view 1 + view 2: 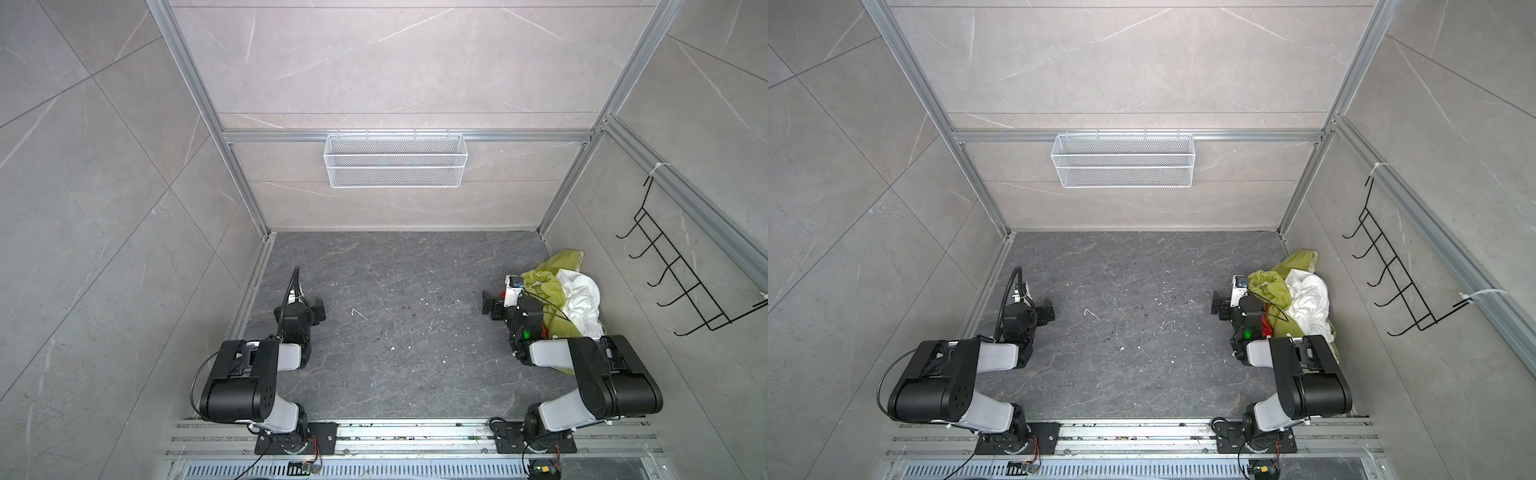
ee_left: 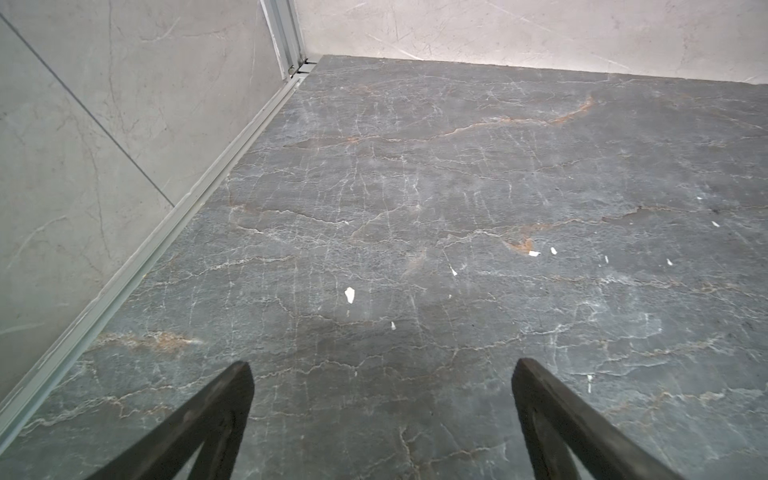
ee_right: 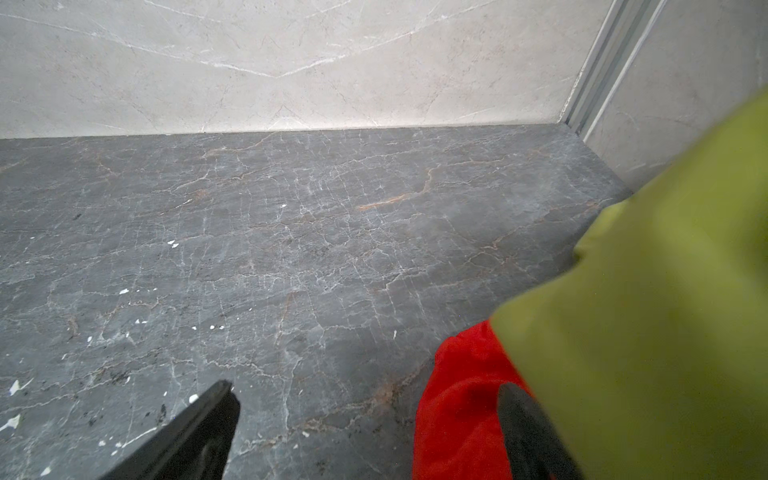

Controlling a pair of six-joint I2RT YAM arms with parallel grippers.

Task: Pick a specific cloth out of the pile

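R jaws wide; red cloth point(image 3: 457, 415) by pile point(image 1: 571, 291)

In the right wrist view the red cloth point(image 3: 457, 415) shows only in part: the olive-green cloth point(image 3: 665, 311), blurred close to the lens, covers one side and the picture's edge cuts it off. In both top views only a red sliver peeks out beside the right arm point(image 1: 1258, 353), at the edge of the pile point(image 1: 1304, 299). Its texture cannot be made out.

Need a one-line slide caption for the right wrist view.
Right tool open over the dark floor, red cloth showing at the edge of the green cloth.
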